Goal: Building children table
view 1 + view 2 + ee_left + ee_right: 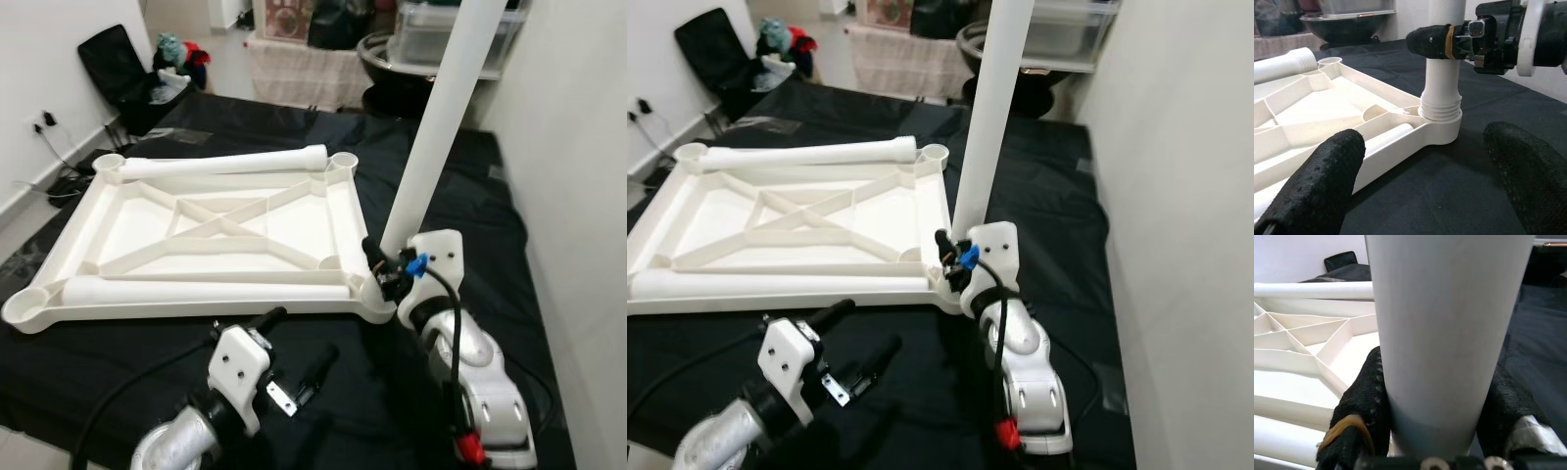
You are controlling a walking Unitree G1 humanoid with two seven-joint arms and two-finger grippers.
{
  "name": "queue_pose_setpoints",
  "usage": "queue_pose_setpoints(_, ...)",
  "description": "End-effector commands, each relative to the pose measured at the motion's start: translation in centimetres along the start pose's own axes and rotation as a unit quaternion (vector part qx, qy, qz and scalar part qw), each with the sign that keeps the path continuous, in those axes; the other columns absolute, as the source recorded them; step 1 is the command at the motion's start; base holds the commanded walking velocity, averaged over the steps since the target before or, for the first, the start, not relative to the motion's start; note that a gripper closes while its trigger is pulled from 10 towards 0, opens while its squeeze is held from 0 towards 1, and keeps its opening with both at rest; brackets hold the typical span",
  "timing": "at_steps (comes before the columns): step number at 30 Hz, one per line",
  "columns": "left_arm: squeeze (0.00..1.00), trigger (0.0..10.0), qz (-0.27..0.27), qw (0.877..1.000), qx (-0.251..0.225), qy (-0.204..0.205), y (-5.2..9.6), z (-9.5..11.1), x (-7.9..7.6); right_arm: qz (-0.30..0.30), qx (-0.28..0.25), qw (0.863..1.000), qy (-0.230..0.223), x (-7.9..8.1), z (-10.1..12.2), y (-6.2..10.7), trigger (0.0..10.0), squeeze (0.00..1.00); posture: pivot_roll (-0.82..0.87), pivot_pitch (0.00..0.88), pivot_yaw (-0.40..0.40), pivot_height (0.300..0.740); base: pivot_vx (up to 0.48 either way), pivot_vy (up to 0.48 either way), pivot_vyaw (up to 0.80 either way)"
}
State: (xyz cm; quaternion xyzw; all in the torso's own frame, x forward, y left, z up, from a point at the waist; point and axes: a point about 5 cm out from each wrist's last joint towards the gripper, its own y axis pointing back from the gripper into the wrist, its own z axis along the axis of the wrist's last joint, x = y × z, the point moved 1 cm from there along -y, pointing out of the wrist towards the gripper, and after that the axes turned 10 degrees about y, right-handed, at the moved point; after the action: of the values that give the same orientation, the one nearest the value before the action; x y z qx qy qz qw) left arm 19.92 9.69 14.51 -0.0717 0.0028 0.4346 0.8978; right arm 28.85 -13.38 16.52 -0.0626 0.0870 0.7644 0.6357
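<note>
the right gripper (953, 257) is clenched low on the upright white plastic tube leg (436, 137), standing in the near-right corner socket of the upturned white ribbed plastic tabletop (147, 230) on the black sheet; it looks light, stiff and slick, best held near its threaded base, while the left gripper (294, 343) hovers released.

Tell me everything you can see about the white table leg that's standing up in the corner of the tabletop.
The upright leg is a smooth white tube, plastic by the look of it, running up past the picture's top edge. Its lower end widens to a ribbed threaded collar seated in the near right corner socket of the upside-down tabletop. It leans slightly. The right gripper clamps it just above the collar, black fingers on either side.
</note>
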Motion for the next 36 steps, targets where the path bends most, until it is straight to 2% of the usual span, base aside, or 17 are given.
queue_pose_setpoints(1, 0.0, 10.0, -0.005, 1.0, 0.01, -0.002, 0.2, -0.3, 0.2, -0.003, 0.098, 0.995, -0.015, -0.2, -3.6, 0.4, 0.0, 0.0, -0.05, 0.084, 0.002, 0.74, 0.0, 0.0, 0.0)
queue_pose_setpoints(2, 0.0, 10.0, -0.005, 1.0, 0.01, -0.002, 0.2, -0.3, 0.2, -0.003, 0.098, 0.995, -0.015, -0.2, -3.6, 0.4, 0.0, 0.0, -0.05, 0.084, 0.002, 0.74, 0.0, 0.0, 0.0)
queue_pose_setpoints(3, 0.0, 10.0, -0.007, 1.0, 0.011, -0.002, 0.2, -0.3, 0.2, -0.005, 0.1, 0.995, -0.02, -0.5, -3.3, 0.6, 10.0, 0.0, -0.04, 0.088, 0.008, 0.74, 0.0, 0.0, 0.0)
queue_pose_setpoints(10, 0.0, 10.0, -0.009, 1.0, 0.008, -0.004, 0.2, -0.2, 0.1, 0.011, 0.058, 0.998, -0.036, -0.7, -1.3, 0.2, 10.0, 0.0, -0.04, 0.104, 0.013, 0.74, 0.0, 0.0, 0.0)
queue_pose_setpoints(11, 0.0, 10.0, -0.01, 1.0, 0.005, -0.004, 0.3, 0.0, -0.1, 0.079, 0.011, 0.996, -0.049, -0.9, 0.0, -0.2, 10.0, 1.0, -0.03, 0.128, 0.018, 0.74, 0.0, 0.0, 0.0)
queue_pose_setpoints(13, 0.0, 10.0, -0.01, 1.0, 0.003, -0.003, 0.4, 0.1, -0.3, 0.127, -0.024, 0.99, -0.055, -1.5, 1.0, -0.6, 10.0, 1.0, -0.03, 0.135, 0.017, 0.74, 0.0, 0.0, 0.0)
queue_pose_setpoints(14, 0.0, 10.0, -0.012, 1.0, 0.001, 0.0, 0.5, 0.3, -0.7, 0.207, -0.065, 0.974, -0.059, -2.7, 2.1, -1.0, 10.0, 1.0, -0.02, 0.145, 0.02, 0.74, 0.0, 0.0, 0.0)
queue_pose_setpoints(21, 0.0, 10.0, -0.015, 1.0, -0.001, 0.004, 1.0, 0.7, -1.3, 0.299, -0.091, 0.95, -0.032, -3.0, 2.5, -1.7, 10.0, 1.0, 0.0, 0.185, 0.031, 0.74, 0.0, 0.0, 0.0)
queue_pose_setpoints(26, 0.0, 10.0, -0.018, 1.0, 0.002, 0.007, 1.6, 1.2, -1.8, 0.354, -0.112, 0.929, -0.007, -4.4, 4.4, -2.0, 10.0, 1.0, 0.02, 0.235, 0.044, 0.74, 0.0, 0.0, 0.0)
queue_pose_setpoints(27, 0.0, 10.0, -0.018, 1.0, 0.003, 0.008, 1.7, 1.3, -1.9, 0.384, -0.111, 0.917, 0.01, -4.9, 4.8, -1.8, 10.0, 0.83, 0.03, 0.246, 0.049, 0.74, 0.0, 0.0, 0.0)
queue_pose_setpoints(28, 0.0, 10.0, -0.018, 1.0, 0.003, 0.008, 1.7, 1.3, -1.9, 0.384, -0.111, 0.917, 0.01, -4.9, 4.8, -1.8, 10.0, 0.83, 0.03, 0.246, 0.049, 0.74, 0.0, 0.0, 0.0)
queue_pose_setpoints(29, 0.0, 10.0, -0.019, 1.0, 0.004, 0.008, 1.9, 1.4, -2.0, 0.406, -0.112, 0.907, 0.024, -5.4, 5.2, -1.8, 10.0, 0.0, 0.03, 0.252, 0.049, 0.74, 0.0, 0.0, 0.0)
queue_pose_setpoints(31, 0.0, 10.0, -0.019, 1.0, 0.005, 0.009, 2.0, 1.5, -2.0, 0.417, -0.119, 0.9, 0.036, -6.2, 5.7, -2.1, 10.0, 0.0, 0.04, 0.264, 0.054, 0.74, 0.0, 0.0, 0.0)
queue_pose_setpoints(32, 0.0, 10.0, -0.02, 1.0, 0.007, 0.009, 2.1, 1.6, -2.1, 0.419, -0.126, 0.898, 0.046, -6.8, 6.2, -2.5, 6.3, 0.0, 0.04, 0.272, 0.058, 0.74, 0.0, 0.0, 0.0)
queue_pose_setpoints(33, 0.0, 10.0, -0.02, 1.0, 0.007, 0.009, 2.1, 1.6, -2.1, 0.419, -0.126, 0.898, 0.046, -6.8, 6.2, -2.5, 6.3, 0.0, 0.04, 0.272, 0.058, 0.74, 0.0, 0.0, 0.0)
queue_pose_setpoints(34, 0.0, 10.0, -0.021, 1.0, 0.01, 0.01, 2.2, 1.7, -2.2, 0.434, -0.14, 0.888, 0.056, -7.4, 7.0, -2.6, 0.0, 0.0, 0.05, 0.278, 0.058, 0.74, 0.0, 0.0, 0.0)
queue_pose_setpoints(36, 0.0, 10.0, -0.021, 1.0, 0.011, 0.011, 2.3, 1.7, -2.2, 0.449, -0.14, 0.88, 0.059, -7.5, 7.3, -2.4, 0.0, 0.0, 0.05, 0.28, 0.058, 0.74, 0.0, 0.0, 0.0)
